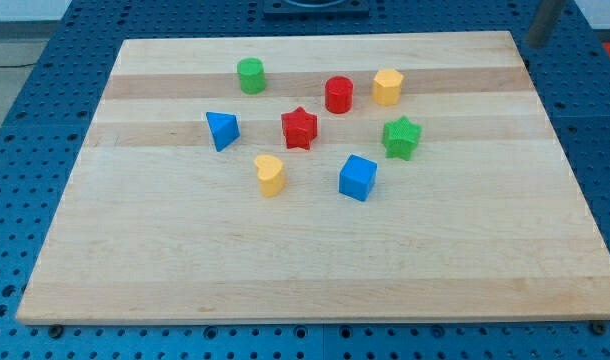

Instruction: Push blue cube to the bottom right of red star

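Note:
The blue cube point(357, 177) sits on the wooden board point(305, 270), below and to the right of the red star point(299, 127), with a gap between them. My rod shows at the view's top right. My tip point(534, 44) is just past the board's top right corner, far from the blue cube and the red star and touching no block.
A blue triangular block point(222, 130) lies left of the red star. A yellow heart-like block point(270, 174) lies below-left of it. A green cylinder point(251, 75) lies above and to the left, a red cylinder point(339, 94) and a yellow hexagonal block point(387, 87) lie above and to the right, and a green star lies to the right.

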`<control>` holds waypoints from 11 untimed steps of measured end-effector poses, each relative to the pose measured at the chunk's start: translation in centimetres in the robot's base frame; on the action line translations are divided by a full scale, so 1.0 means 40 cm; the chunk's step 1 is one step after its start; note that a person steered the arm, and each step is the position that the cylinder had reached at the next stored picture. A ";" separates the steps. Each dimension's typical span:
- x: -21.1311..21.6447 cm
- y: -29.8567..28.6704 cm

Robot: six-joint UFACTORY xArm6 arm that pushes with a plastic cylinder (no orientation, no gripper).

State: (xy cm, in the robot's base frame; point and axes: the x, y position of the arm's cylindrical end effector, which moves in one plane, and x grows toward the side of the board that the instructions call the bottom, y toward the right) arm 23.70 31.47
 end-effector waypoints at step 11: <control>0.490 -0.743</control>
